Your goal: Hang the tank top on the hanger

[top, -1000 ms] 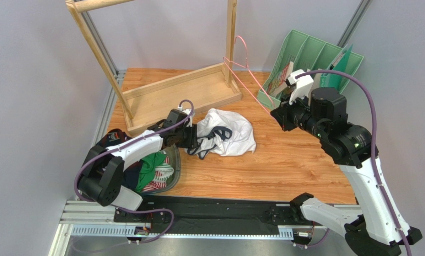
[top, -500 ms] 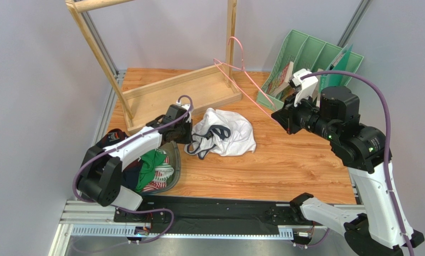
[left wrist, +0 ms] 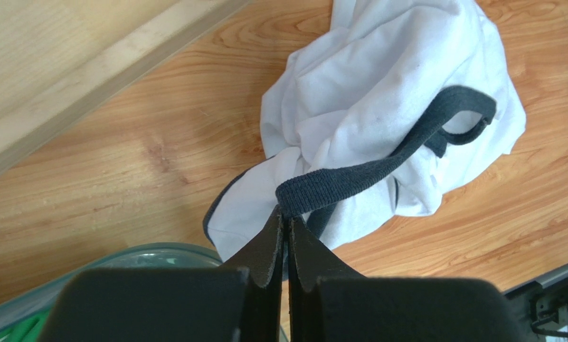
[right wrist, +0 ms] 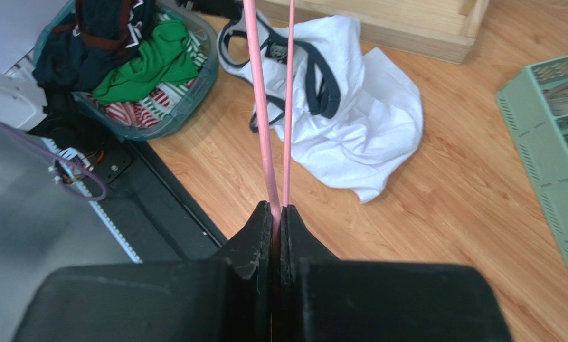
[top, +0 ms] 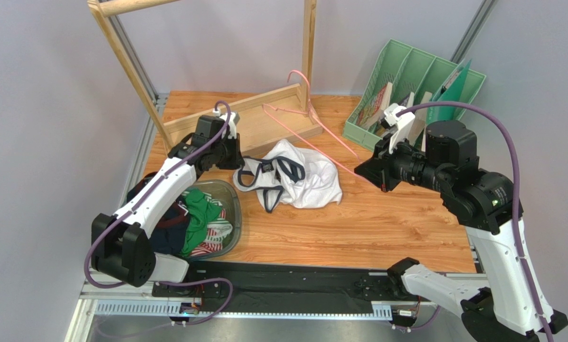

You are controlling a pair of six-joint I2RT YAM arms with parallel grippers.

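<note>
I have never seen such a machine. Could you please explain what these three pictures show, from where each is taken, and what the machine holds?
Two robot arms stand at the near edge of a wooden table, each ending in a two-finger gripper. The wide picture comes from a camera above and behind them; the other two come from cameras on the wrists, looking along the fingers. On the table are a crumpled white tank top, a wooden rack, a green file tray and a clear bowl of clothes. The left gripper is shut on the tank top's dark strap. The right gripper is shut on one corner of a pink wire hanger.
</note>
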